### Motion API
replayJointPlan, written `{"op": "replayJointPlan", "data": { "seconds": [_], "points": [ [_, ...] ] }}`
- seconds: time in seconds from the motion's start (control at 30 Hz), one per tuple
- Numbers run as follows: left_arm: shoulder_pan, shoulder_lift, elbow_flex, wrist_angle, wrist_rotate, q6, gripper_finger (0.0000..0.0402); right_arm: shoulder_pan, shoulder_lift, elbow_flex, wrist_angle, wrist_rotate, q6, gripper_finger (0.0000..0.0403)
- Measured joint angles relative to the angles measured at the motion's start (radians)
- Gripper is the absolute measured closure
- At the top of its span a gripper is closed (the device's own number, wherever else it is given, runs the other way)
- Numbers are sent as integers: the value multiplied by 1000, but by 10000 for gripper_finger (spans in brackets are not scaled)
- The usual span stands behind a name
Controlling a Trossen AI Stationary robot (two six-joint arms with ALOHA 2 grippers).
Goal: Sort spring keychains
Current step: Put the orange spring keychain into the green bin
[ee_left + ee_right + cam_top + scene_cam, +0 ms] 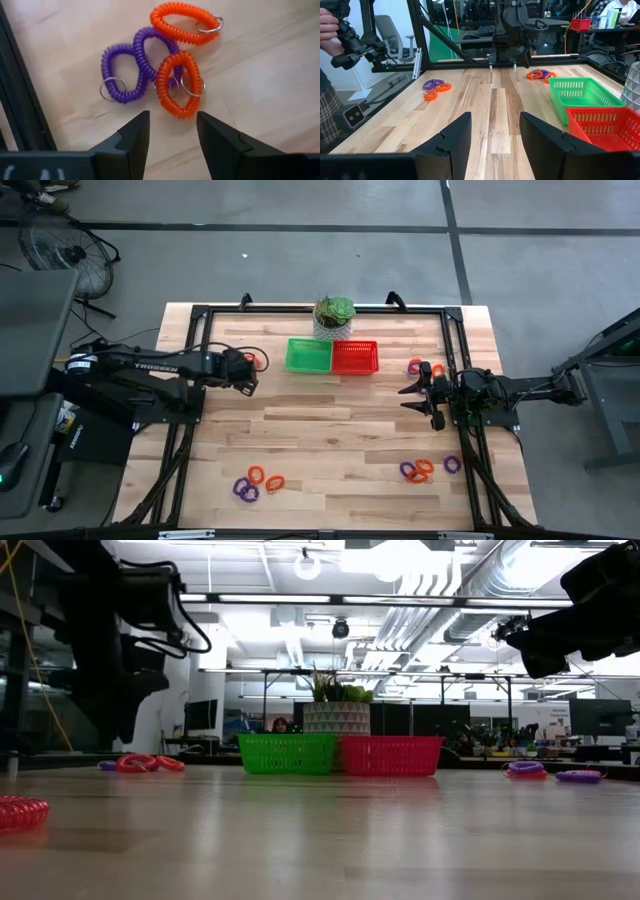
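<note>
— What do we see on the table [330, 430]?
— A green basket [309, 355] touching a red basket [355, 357], both far-centre.
— Our grippers?
— The left gripper [172, 131] hangs empty, fingers apart, above a cluster of spring keychains [160, 65]. The right gripper [495, 132] hangs spread, holding nothing.

The desk [330, 420] is pale wood in planks, smooth with a light sheen. The spring keychains [165, 75] are glossy coiled plastic, orange and purple, with shiny metal rings. The green basket [308, 355] and red basket [355, 357] are plastic mesh.
</note>
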Motion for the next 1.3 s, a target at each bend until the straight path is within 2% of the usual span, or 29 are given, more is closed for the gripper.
{"op": "replayJointPlan", "data": {
  "seconds": [0.2,0.43,0.83,1.03,1.13,1.3],
  "points": [
    [-4,0,-54,95,-73,-24,243,0,0,0,0,0,0,246],
    [-2,0,-135,220,-74,-31,243,0,0,0,0,0,0,243],
    [5,3,-187,279,-75,-65,243,0,0,0,0,0,0,246],
    [46,3,-187,293,-26,-55,246,0,0,0,0,0,0,243],
    [44,3,-187,294,-14,-50,266,0,0,0,0,0,0,240],
    [44,3,-187,293,14,-45,335,0,0,0,0,0,0,243]
  ]
}}
